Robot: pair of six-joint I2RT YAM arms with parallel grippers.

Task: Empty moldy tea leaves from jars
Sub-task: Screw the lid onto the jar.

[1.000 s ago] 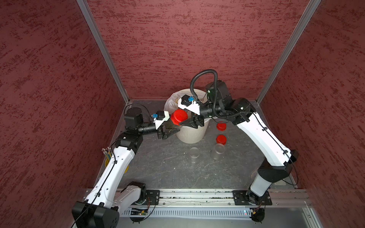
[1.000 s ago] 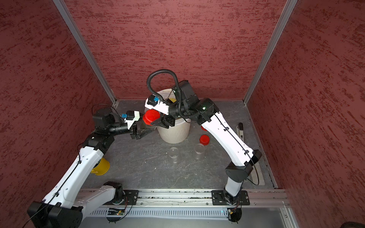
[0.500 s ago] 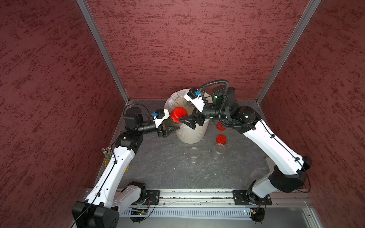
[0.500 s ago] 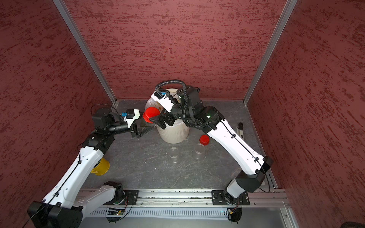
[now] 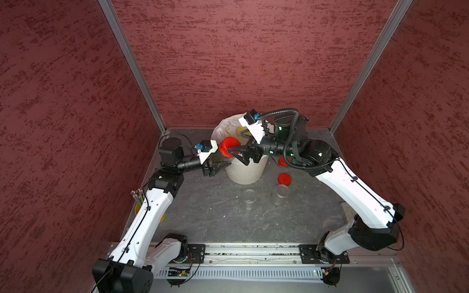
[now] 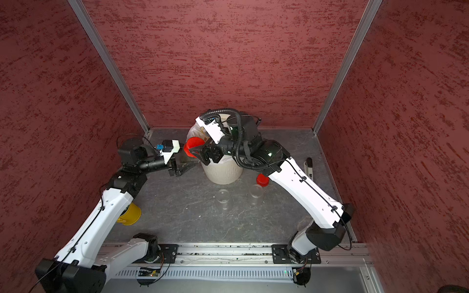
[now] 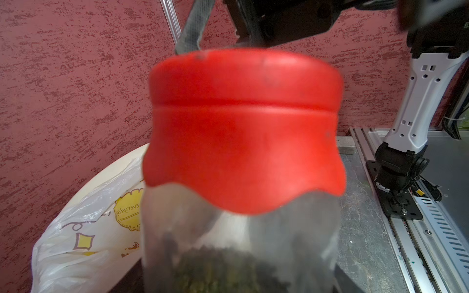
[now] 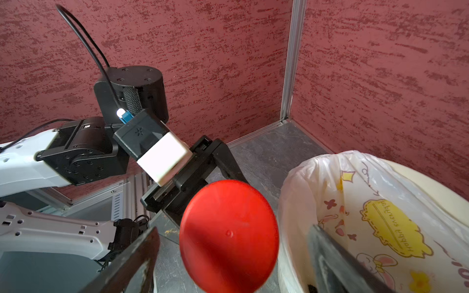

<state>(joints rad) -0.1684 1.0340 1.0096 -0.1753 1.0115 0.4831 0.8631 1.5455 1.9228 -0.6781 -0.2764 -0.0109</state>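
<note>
three jars are showing in both top views. one capped jar (image 7: pixel 228 241) is hanging in the air, tilted, just beside the rim of the bin (image 5: pixel 245 173), its red cap (image 5: pixel 229 147) pointing toward the right arm. dark olive tea leaves (image 7: pixel 220 269) are lying inside it (blurred in the left wrist view). an open jar (image 5: pixel 250 199) is standing upright on the worktop (image 5: pixel 215 218) in front of the bin, with another open jar (image 5: pixel 281 194) near it; both are looking empty. three caps in all: the one on the held jar, a loose cap (image 5: pixel 284 179) lying just beside the second open jar, and another loose cap (image 5: pixel 282 161) peeking out behind the right arm.

the left gripper (image 5: pixel 223 163) is clamping the capped jar by its clear body. the right gripper (image 5: pixel 238 155) is standing wide, its fingers (image 8: pixel 132 263) straddling the red cap with a gap on each side, touching nothing.

the left arm is rising from the front rail, its forearm running level toward the bin. the right arm is arching up from its base, elbow high, folding back so the wrist is hanging over the bin's white bag (image 8: pixel 355 197).

one yellow cup (image 6: pixel 130 214) holding pencils (image 5: pixel 137 195) is sitting by the left arm.
</note>
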